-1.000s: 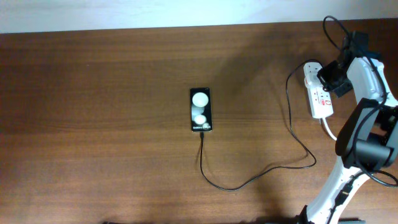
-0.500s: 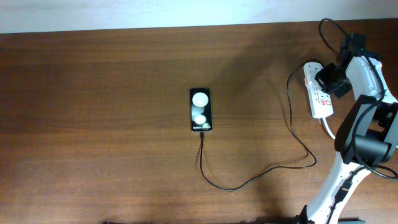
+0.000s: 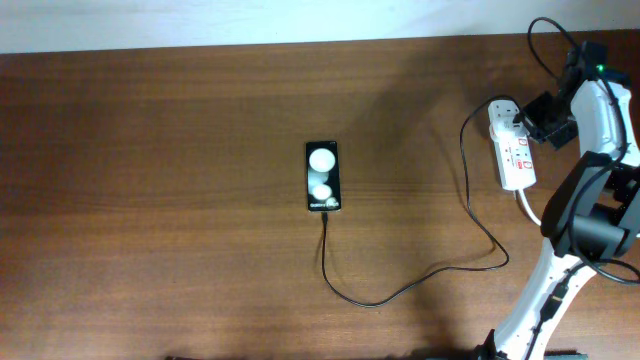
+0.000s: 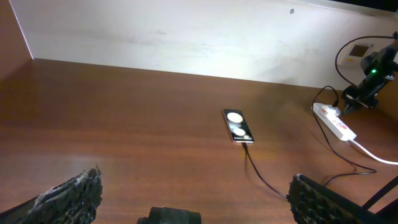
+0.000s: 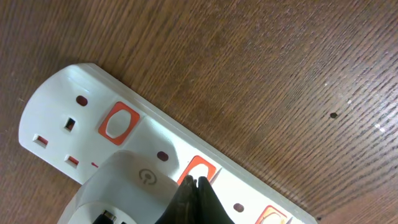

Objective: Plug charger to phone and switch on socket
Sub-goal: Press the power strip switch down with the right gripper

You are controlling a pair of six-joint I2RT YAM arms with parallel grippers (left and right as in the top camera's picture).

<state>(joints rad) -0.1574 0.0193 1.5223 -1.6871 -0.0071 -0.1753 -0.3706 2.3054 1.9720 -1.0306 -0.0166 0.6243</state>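
The black phone (image 3: pixel 322 176) lies flat mid-table with its two white spots up; it also shows in the left wrist view (image 4: pixel 238 125). The thin black charger cable (image 3: pixel 380 300) runs from the phone's near end in a loop to the white adapter (image 3: pixel 499 110) in the white power strip (image 3: pixel 517 160). My right gripper (image 3: pixel 537 117) is shut, and its tips (image 5: pixel 198 182) sit at a red switch (image 5: pixel 200 169) beside the adapter (image 5: pixel 124 186) on the strip (image 5: pixel 68 99). My left gripper (image 4: pixel 195 179) is open and empty, high over the near table, far from the phone.
The strip's thick white cord (image 3: pixel 527 207) runs toward the right arm's base (image 3: pixel 580 235). A second red switch (image 5: pixel 118 122) lies further along the strip. A pale wall (image 4: pixel 186 37) bounds the table's far edge.
My right wrist has swung a little to the right and toward the far edge above the power strip. The phone and the cable have not moved.
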